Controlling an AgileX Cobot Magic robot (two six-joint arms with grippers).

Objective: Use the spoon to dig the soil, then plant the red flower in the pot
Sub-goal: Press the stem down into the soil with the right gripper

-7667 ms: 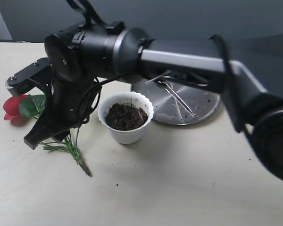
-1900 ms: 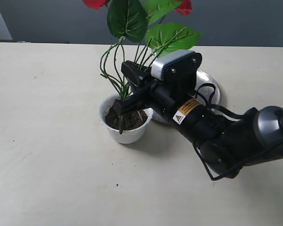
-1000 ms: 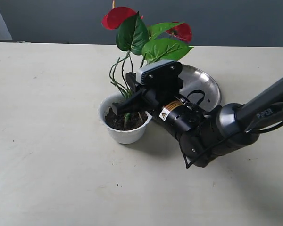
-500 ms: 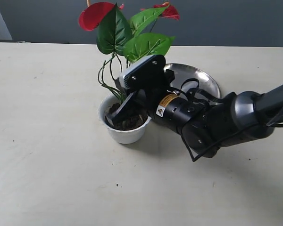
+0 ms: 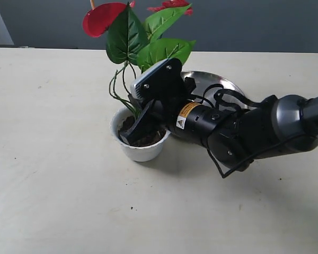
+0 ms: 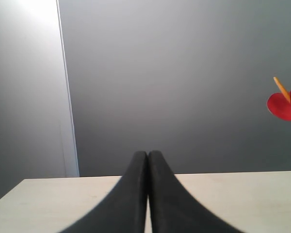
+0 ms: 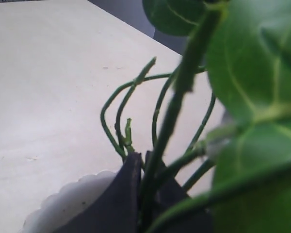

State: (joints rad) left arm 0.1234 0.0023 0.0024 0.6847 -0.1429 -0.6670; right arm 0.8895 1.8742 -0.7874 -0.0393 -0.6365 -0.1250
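Since half second ago, my right gripper tips steeper into pot; red flower leans further left. Fingers pinch stems over soil. Left gripper pressed closed, empty.

Glossy red flower, white plastic pot, crumbly soil, shiny steel plate

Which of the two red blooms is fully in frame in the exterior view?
The left bloom, above the pot; the right bloom is cut off by the top edge.
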